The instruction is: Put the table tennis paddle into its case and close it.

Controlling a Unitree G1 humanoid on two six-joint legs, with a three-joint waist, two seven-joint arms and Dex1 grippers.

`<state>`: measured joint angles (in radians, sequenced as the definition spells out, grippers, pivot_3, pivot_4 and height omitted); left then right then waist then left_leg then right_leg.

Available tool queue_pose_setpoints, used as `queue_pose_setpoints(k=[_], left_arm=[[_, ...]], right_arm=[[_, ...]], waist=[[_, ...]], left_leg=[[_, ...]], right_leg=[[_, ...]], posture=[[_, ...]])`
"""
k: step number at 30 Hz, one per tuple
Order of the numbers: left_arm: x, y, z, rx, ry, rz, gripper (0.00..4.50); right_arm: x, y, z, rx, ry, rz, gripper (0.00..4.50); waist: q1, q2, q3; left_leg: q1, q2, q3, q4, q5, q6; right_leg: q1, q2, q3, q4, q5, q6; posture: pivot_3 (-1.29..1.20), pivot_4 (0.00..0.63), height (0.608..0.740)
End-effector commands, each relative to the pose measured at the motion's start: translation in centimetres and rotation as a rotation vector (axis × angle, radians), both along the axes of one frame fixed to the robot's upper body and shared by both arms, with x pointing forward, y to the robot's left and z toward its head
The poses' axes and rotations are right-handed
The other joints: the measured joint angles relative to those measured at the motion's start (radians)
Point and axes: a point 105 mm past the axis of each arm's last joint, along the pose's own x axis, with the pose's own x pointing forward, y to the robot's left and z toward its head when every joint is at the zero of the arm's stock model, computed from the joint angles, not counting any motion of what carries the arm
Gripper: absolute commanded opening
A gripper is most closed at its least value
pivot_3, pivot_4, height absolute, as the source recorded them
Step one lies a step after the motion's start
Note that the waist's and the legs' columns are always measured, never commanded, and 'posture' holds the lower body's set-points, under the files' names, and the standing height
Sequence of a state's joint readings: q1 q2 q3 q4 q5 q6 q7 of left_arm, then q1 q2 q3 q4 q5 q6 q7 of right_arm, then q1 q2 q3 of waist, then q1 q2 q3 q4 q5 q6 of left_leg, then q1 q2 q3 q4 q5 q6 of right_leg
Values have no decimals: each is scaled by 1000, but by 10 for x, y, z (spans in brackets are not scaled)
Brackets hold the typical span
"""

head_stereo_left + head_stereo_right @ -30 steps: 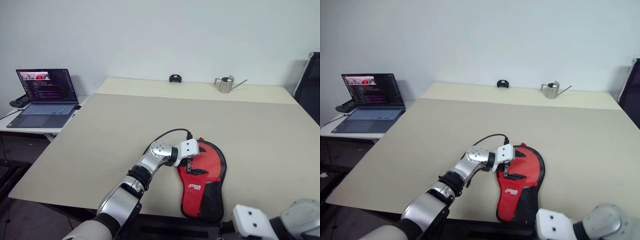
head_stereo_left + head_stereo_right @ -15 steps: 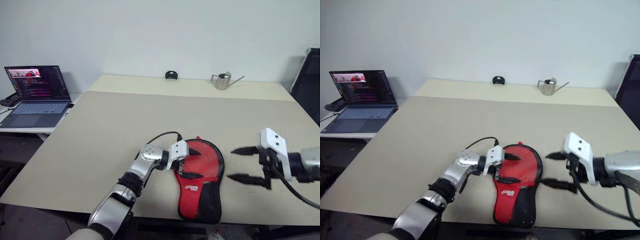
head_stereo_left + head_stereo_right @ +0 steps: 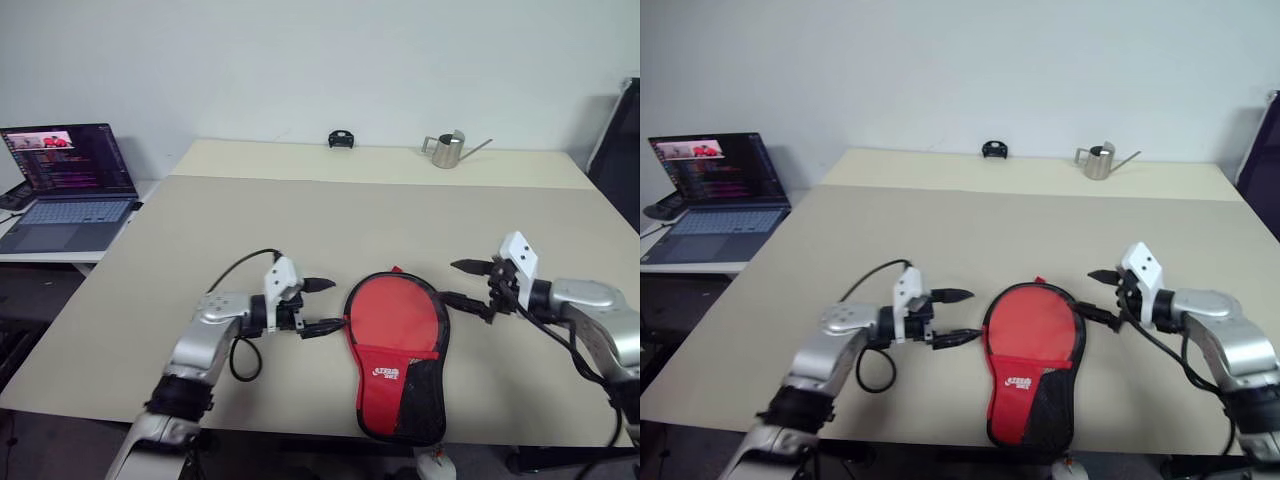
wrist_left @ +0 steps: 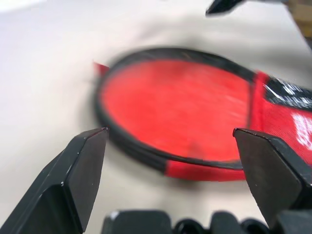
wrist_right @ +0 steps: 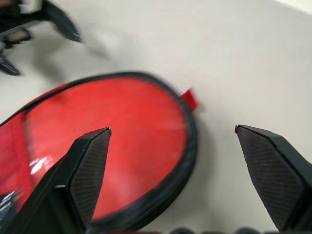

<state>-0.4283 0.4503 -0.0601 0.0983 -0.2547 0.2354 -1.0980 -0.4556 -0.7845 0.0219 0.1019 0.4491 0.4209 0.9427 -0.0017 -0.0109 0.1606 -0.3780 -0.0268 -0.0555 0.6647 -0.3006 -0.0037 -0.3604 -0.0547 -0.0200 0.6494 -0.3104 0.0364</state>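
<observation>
Beige and broad, the tabletop [image 3: 300,215] filled most of the scene beneath a plain white wall. Nearest the robot, close to the front edge, lay the paddle-shaped soft case [image 3: 397,350], flat, its red side up, with a black border, a black mesh patch and a white logo at its narrow end, which pointed toward the robot. A small white charm [image 3: 433,466] hung just past the table's edge below it. Whether the red-faced table tennis paddle lay inside the case could not be told.

On the case's left, the left gripper [image 3: 320,306] hovered just beside the round end with its two black fingers spread wide, holding nothing. On the opposite side, the right gripper [image 3: 463,283] pointed inward at the case, fingers likewise spread apart and empty.

Farther back and off to the left, an open dark laptop [image 3: 62,185] with a lit screen sat on a separate white desk. Along the far edge stood a small black object [image 3: 341,139] and a little metal watering can [image 3: 447,150] with a long thin spout.
</observation>
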Motion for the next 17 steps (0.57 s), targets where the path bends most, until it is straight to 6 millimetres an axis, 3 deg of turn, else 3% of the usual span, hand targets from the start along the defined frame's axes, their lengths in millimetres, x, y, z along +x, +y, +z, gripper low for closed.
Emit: queue_pose_setpoints(k=[1,8,17], left_arm=[[-5,8,26,-37,-88,86,4500],[-7,28,34,1,-142,172,4500],[12,29,28,21,-142,176,4500]], right_arm=[[15,-22,13,-5,-52,-37,4465],[34,-61,28,-52,-88,-137,4465],[26,-65,30,-126,-56,-107,4465]], waist=[[2,0,0],[3,1,0],[0,1,1]], left_leg=[[-1,0,0,0,0,0],[-4,0,2,0,0,-1],[-4,0,7,1,1,-1]], right_leg=[[-1,0,0,0,0,0],[-5,0,1,1,0,0],[-11,0,6,9,0,0]], posture=[[0,150,740],[0,150,740],[0,150,740]])
